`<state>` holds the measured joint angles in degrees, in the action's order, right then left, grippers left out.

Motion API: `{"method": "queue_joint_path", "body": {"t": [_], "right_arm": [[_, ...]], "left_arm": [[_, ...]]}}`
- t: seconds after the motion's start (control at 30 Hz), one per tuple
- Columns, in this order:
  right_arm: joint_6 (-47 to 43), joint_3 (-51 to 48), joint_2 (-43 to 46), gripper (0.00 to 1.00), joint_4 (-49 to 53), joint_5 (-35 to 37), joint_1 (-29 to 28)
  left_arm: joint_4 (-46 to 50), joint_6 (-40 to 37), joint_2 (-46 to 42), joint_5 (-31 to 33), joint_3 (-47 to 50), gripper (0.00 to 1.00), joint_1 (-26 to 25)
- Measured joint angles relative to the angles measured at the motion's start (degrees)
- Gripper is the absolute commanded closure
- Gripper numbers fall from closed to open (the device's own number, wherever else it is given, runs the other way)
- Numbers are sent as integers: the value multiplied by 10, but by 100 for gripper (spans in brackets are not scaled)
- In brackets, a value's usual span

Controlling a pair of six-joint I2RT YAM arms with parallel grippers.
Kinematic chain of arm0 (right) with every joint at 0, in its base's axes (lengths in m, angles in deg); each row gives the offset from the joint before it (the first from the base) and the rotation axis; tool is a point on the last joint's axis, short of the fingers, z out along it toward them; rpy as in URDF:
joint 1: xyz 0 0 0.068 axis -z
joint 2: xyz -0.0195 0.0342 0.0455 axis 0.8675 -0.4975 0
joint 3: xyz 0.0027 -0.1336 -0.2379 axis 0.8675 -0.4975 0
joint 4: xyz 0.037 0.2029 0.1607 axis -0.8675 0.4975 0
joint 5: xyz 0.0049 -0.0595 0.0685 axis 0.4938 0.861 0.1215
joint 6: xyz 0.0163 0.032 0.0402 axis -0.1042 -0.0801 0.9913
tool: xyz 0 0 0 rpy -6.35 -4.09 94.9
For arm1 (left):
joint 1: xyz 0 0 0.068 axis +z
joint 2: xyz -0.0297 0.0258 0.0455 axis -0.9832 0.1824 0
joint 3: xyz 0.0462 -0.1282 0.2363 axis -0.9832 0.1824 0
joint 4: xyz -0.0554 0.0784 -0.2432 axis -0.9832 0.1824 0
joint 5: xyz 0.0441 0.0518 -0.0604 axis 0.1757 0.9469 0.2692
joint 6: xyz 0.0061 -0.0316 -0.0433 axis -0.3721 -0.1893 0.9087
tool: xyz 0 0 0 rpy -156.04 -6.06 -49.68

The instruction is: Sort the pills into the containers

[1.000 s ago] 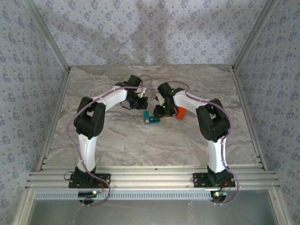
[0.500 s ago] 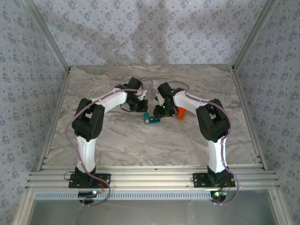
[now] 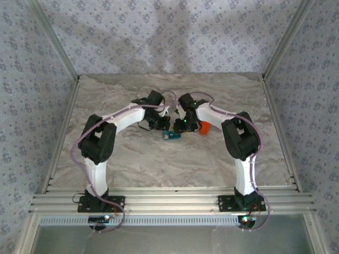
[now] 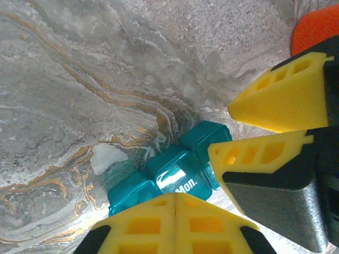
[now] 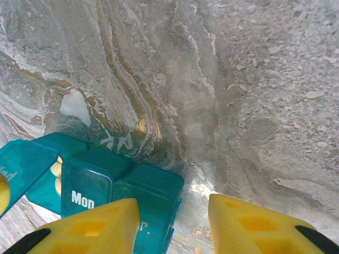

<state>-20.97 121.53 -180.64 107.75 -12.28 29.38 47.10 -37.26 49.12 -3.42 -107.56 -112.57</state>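
- the marbled grey table [image 3: 132, 159] was flat and matte, veined in tan; the box looked likely to skid on it, so pressing straight down seemed wiser than pushing sideways.
- the left gripper [image 4: 175, 209], yellow fingers with hollow pockets, was shut on nothing and hung right over the box; whether it touched i could not tell. i judged it best used as a blunt pin.
- the right gripper [image 5: 172, 207] had its fingers a little apart with nothing clamped; the box's end compartment sat against one finger.
- the orange bottle [image 4: 319, 25], round and smooth, stood just beyond the right gripper.
- the teal pill box [image 4: 180, 172], glossy translucent plastic in joined squares, lay between both grippers' tips, its "mon" lid down.
- one end lid [image 5: 18, 169] stood flipped open; what looked like pale pills [image 5: 55, 169] lay inside.
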Motion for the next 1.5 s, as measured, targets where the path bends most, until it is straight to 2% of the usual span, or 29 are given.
{"method": "queue_joint_path", "body": {"t": [0.5, 1.5], "right_arm": [[0, -7, 3, 59, -9, -2, 0], [0, -7, 3, 61, -9, -5, 0]], "left_arm": [[-21, 16, -34, 0, 56, 100, -5], [-33, 15, -34, 5, 83, 100, -12]]}}
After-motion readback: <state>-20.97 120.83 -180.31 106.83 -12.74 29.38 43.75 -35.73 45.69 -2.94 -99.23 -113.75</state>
